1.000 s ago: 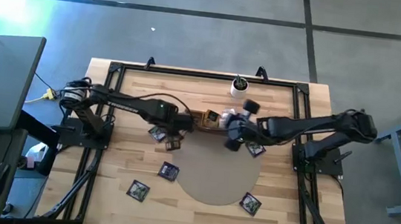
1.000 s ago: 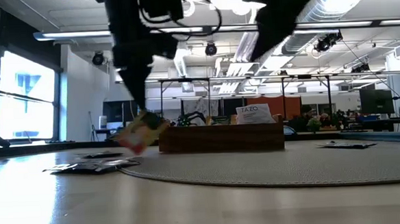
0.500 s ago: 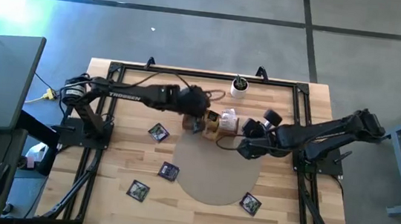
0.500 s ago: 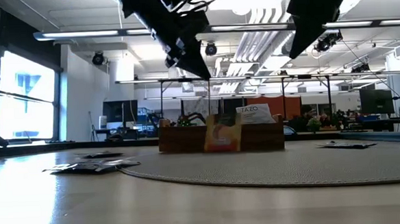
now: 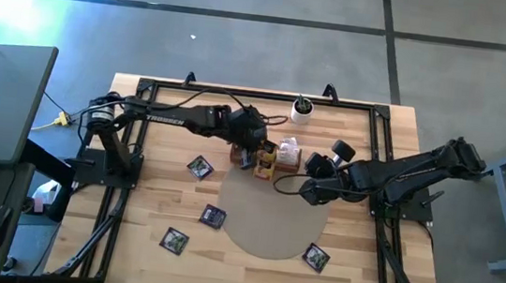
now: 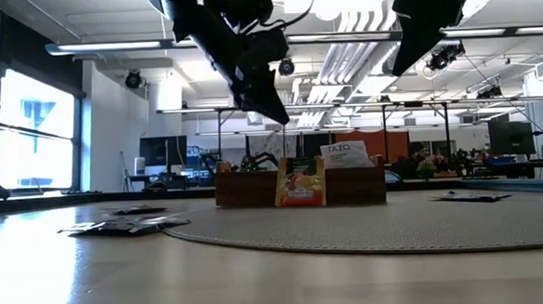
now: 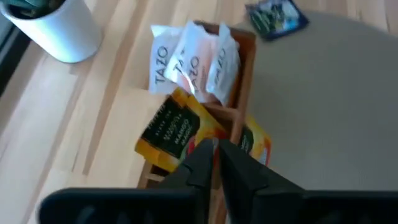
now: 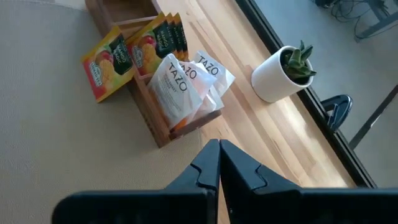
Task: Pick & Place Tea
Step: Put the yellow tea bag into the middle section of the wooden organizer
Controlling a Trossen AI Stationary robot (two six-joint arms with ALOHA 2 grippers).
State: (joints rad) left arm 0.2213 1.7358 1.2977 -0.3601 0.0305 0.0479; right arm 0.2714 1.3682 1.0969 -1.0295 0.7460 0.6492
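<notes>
A small wooden box (image 5: 272, 156) stands at the far edge of the round grey mat (image 5: 273, 221). It holds whitish tea sachets (image 8: 180, 84) and orange ones (image 8: 158, 40). One more orange sachet (image 6: 301, 183) stands on its edge on the mat and leans against the box's outer wall. My left gripper (image 7: 216, 149) hovers shut just above that end of the box and touches nothing. My right gripper (image 8: 219, 146) hangs shut over the mat, to the right of the box. Dark sachets (image 5: 198, 167) (image 5: 213, 216) (image 5: 174, 240) (image 5: 315, 257) lie flat on table and mat.
A white cup with a plant (image 5: 301, 111) stands just beyond the box near the table's far edge. Another dark sachet (image 7: 273, 15) lies on the mat close to the right arm. A black frame rail (image 5: 258, 95) runs around the tabletop.
My left gripper carried an orange sachet from the mat's left edge toward the box, rose and tipped up. The sachet has left its fingers and now stands leaning against the box. My right gripper drew back from the box toward the table's right edge.
</notes>
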